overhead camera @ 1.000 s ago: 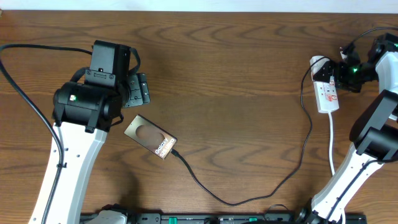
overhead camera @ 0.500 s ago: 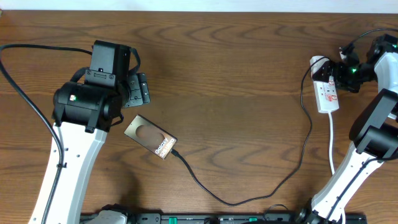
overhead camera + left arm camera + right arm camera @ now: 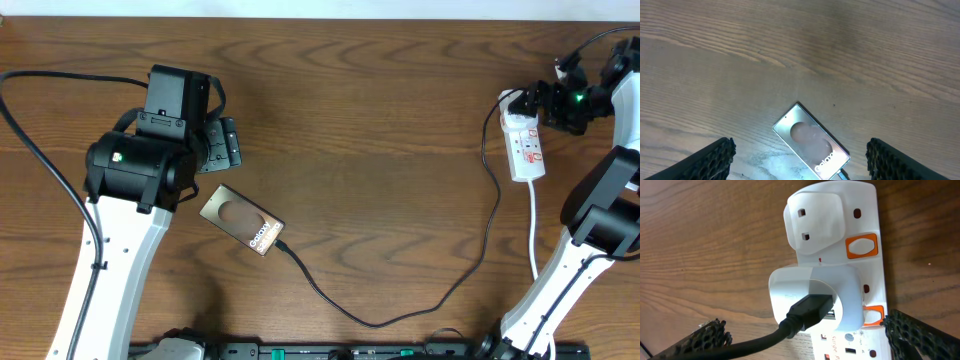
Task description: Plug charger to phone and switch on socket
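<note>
overhead: straight down, far | left wrist — down, shares phone (image 3: 810,142) | right wrist — close, shares socket (image 3: 528,155)

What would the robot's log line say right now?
charger: plugged into phone | left gripper: open near phone | right gripper: open at socket | switches: state unclear

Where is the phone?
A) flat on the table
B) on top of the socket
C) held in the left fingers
A: the phone lies flat on the table, and the left fingers are spread apart and not touching it.
</note>
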